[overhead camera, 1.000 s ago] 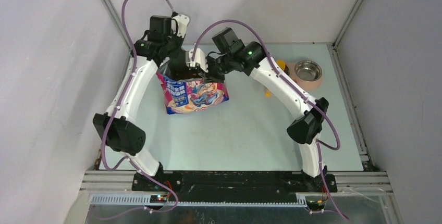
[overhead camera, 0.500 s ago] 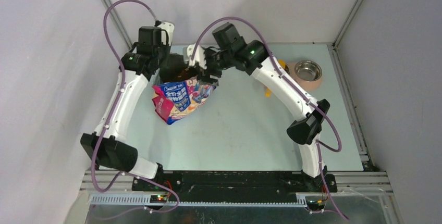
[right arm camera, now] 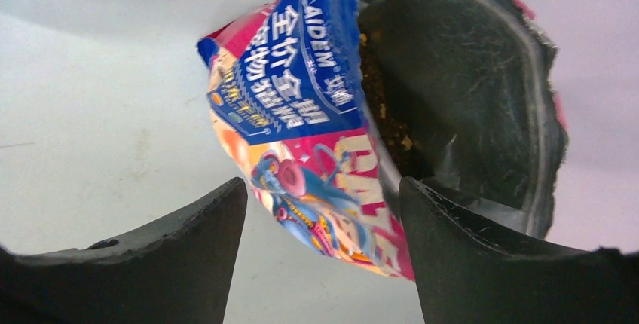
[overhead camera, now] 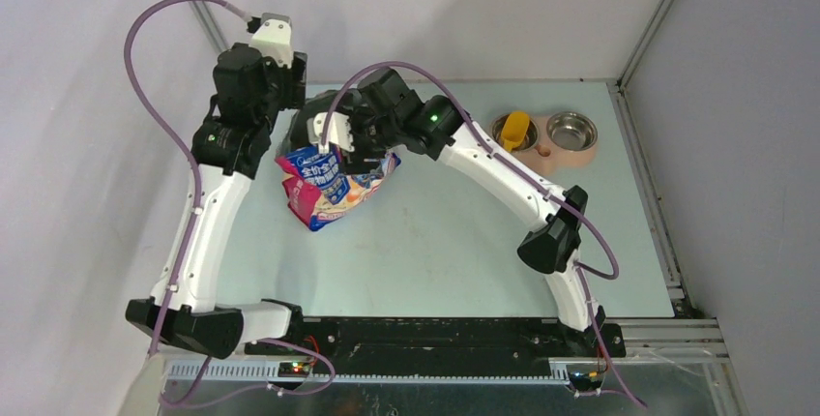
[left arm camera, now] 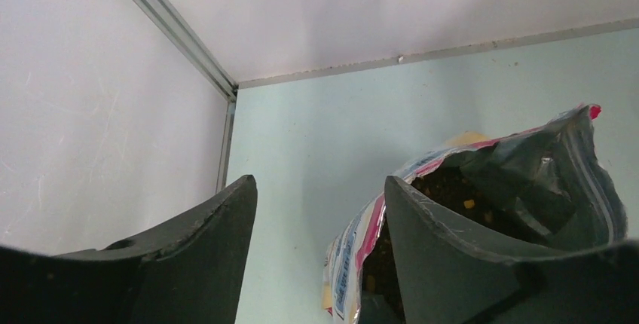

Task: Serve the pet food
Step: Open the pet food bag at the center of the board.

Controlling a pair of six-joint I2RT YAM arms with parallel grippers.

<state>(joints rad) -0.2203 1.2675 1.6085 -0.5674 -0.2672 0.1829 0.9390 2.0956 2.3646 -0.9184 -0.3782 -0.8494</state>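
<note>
The pet food shows as dark brown kibble inside the open mouth of a glossy pink-and-blue bag, which stands slumped on the table at the back left. My left gripper is open just left of the bag's mouth, its right finger above the rim and nothing between the jaws. In the top view the left gripper hangs over the bag's back left corner. My right gripper is also open, hovering over the bag's printed front, with kibble visible inside. In the top view the right gripper is at the bag's top.
A peach double feeder sits at the back right. A yellow scoop rests in its left bowl, and the right steel bowl looks bare. Walls and a metal frame post close in the back left corner.
Both grippers have opened and let go of the bag's top. The bag dropped and slumped left onto the table. The left arm drew back to the left; the right followed leftward.
</note>
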